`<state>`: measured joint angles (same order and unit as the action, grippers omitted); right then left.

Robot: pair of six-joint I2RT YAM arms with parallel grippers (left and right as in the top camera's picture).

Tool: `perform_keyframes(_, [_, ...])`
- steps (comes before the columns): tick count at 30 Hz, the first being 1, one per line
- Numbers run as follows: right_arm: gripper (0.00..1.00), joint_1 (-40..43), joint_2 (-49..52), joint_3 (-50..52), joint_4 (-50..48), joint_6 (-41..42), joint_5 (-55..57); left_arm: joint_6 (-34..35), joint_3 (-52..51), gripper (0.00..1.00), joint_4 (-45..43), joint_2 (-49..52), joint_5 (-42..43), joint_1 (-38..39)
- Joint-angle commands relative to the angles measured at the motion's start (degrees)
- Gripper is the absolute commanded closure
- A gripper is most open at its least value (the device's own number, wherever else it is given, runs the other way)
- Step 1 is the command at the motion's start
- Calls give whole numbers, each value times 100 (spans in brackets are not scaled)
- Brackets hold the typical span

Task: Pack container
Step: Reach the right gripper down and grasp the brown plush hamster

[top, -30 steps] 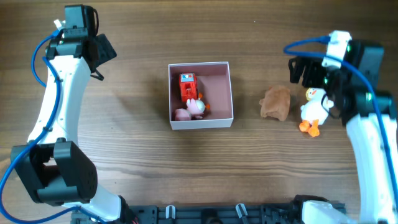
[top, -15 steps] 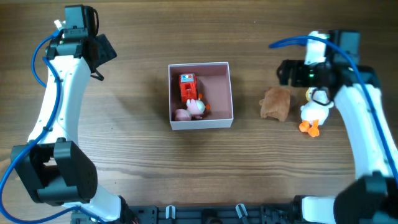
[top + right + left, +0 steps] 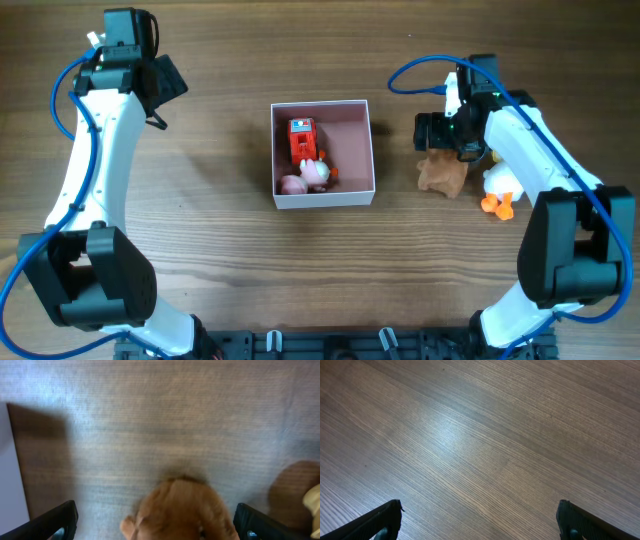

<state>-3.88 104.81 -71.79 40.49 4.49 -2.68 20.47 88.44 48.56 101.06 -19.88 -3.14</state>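
The container (image 3: pixel 358 186) is a small white box with a pink inside, at the table's middle. It holds a red toy (image 3: pixel 301 139) and a pink and white toy (image 3: pixel 313 173). A brown plush toy (image 3: pixel 443 172) lies right of it, and it shows blurred between the fingers in the right wrist view (image 3: pixel 182 510). A white duck toy (image 3: pixel 500 186) with orange feet stands further right. My right gripper (image 3: pixel 440 132) is open above the brown toy's far edge. My left gripper (image 3: pixel 480 520) is open and empty over bare wood at the far left.
The container's white wall shows at the left edge of the right wrist view (image 3: pixel 10 475). A black rail (image 3: pixel 330 345) runs along the table's front edge.
My right arm has swung left, from beside the duck to over the brown plush toy. The left arm and the toys have not moved.
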Motion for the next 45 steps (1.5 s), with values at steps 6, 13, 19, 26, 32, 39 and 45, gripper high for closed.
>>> perform_keyframes(6, [0,-2,17,-291,271,452,1558,-50,-44,0,-9,24,-52,-20])
perform_keyframes(13, [1,-2,20,-520,1327,942,822,-50,-44,0,-9,24,-52,-20])
perform_keyframes(19, [0,-2,87,-350,1093,911,109,-50,-44,0,-9,24,-52,-20])
perform_keyframes(26, [0,-2,170,-350,1012,922,109,-50,-44,0,-9,24,-52,-20])
perform_keyframes(32, [1,-4,461,-350,1078,925,105,-50,-44,0,-9,24,-52,-20])
perform_keyframes(39, [43,-4,656,-352,1141,911,125,-50,-44,0,-9,24,-52,-20])
perform_keyframes(45, [90,-4,651,-651,1394,892,160,-50,-44,0,-9,24,-52,-20])
